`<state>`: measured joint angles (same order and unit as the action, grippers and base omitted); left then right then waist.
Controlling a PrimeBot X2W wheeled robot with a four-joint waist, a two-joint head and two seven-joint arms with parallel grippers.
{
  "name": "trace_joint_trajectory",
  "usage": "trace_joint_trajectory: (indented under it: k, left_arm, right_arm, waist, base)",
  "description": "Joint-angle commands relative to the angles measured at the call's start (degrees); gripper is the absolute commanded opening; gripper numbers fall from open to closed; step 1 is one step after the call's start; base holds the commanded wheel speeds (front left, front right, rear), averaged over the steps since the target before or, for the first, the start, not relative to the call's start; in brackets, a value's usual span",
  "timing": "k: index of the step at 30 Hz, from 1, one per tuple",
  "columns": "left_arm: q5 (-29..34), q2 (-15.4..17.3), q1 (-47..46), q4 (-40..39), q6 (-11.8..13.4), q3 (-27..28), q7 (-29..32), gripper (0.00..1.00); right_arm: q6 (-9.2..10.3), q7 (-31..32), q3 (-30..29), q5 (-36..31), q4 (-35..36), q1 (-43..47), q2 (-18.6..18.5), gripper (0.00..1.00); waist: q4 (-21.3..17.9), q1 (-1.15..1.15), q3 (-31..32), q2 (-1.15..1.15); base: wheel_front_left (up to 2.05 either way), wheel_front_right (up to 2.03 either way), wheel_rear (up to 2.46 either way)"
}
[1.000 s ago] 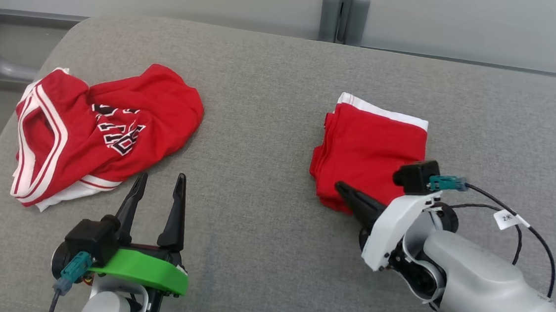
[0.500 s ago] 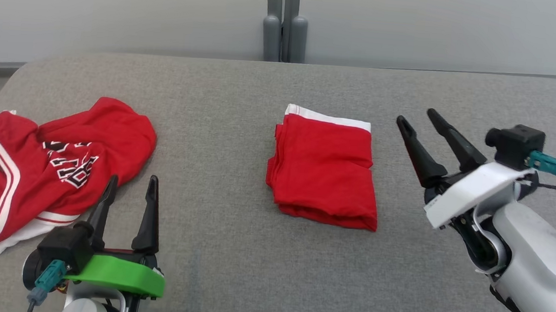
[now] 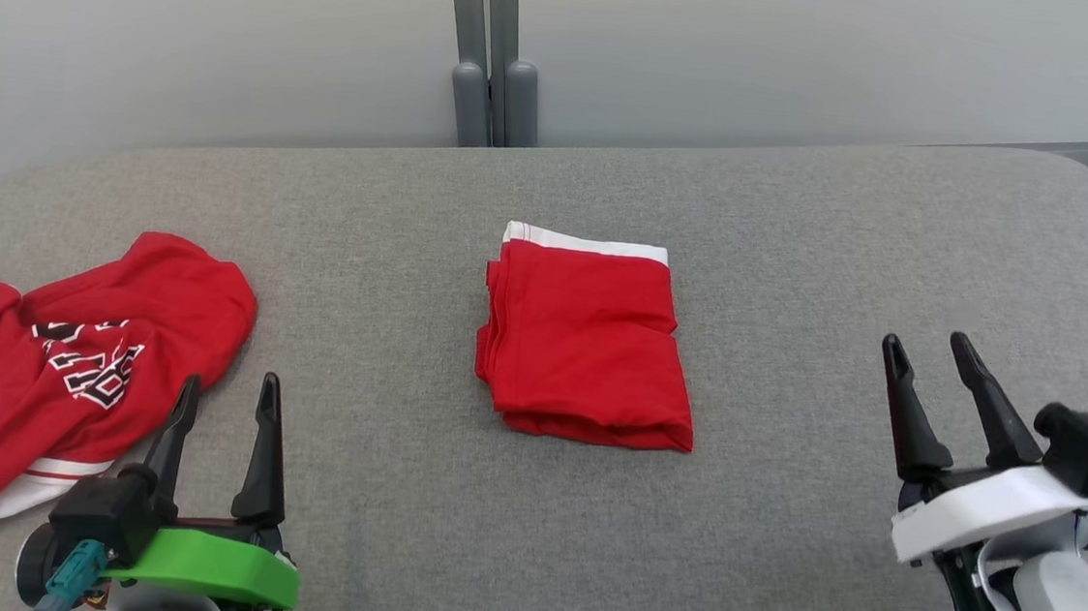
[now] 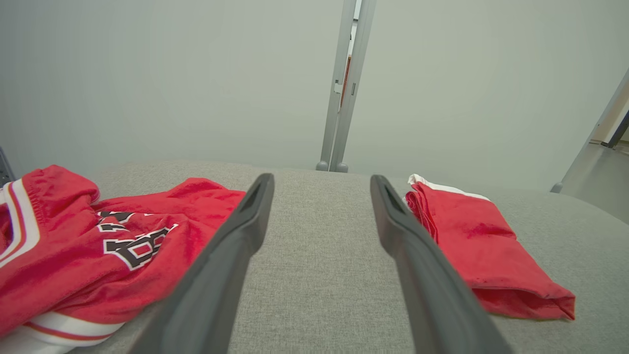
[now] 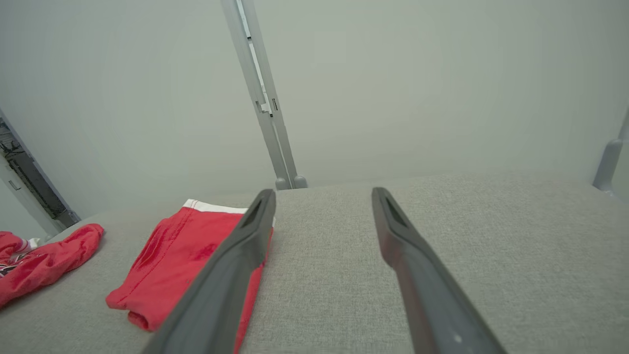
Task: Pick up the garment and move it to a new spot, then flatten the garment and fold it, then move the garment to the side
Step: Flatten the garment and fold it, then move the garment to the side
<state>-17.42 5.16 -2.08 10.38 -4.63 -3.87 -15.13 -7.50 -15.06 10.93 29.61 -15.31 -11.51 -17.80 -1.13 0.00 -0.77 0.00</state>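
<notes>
On the counter [image 3: 803,219] your garment [image 3: 588,343] is folded, side-move maybe pending; left end effector [image 3: 230,383] and right end effector [image 3: 926,341] gape empty.

Head camera: mounted high, angled forward and down over the grey fabric-covered tabletop [image 3: 780,518], with a pale wall [image 3: 187,35] behind it. Left wrist camera: low and close to the cloth, sighting along the left gripper [image 4: 320,178] toward that wall. Right wrist camera: equally low, sighting along the right gripper [image 5: 323,191], set further right. All three share the folded red garment with a white band [image 3: 584,348] and the grey upright post [image 3: 486,48].
</notes>
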Motion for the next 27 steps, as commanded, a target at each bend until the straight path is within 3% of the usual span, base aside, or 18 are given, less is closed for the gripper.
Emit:
trace_joint_trajectory:
  k: [1, 7, 16, 22, 27]
  left_arm:
    - [0.49, 0.06, 0.7, 0.09, -0.29, 0.25, -0.02, 1.0]
    - [0.99, -0.56, 0.55, 0.39, -0.82, 0.46, -0.01, 1.0]
    - [0.88, -1.37, -0.43, 0.37, -1.45, 0.4, -0.01, 1.0]
    - [1.21, -1.61, -2.2, -0.12, -1.77, -1.0, -0.02, 1.0]
    - [0.38, -1.92, -3.72, 0.22, -1.88, -2.24, -0.02, 1.0]
  right_arm:
    - [0.02, -0.13, -1.05, -1.19, -0.09, 1.43, 0.86, 1.0]
    - [0.02, -0.14, -3.01, -3.8, -0.37, 3.29, 3.16, 1.0]
    - [0.01, 0.21, -2.24, -4.71, -3.12, 0.63, 2.73, 1.0]
    - [0.05, 6.69, 1.59, -3.18, -7.21, -7.08, 2.26, 1.0]
    - [0.03, 15.56, 3.48, -2.17, -13.09, -16.03, 3.01, 1.0]
  waist:
    - [0.15, 0.0, -0.07, 0.0]
    - [0.75, 0.0, -0.3, 0.0]
    - [1.94, 0.0, -0.79, 0.0]
    - [4.13, 0.0, -2.93, 0.0]
    - [7.55, 0.0, -5.58, 0.0]
  base:
    - [0.0, 0.0, 0.0]
    - [0.0, 0.0, 0.0]
    - [0.0, 0.0, 0.0]
    - [0.0, 0.0, 0.0]
    - [0.0, 0.0, 0.0]
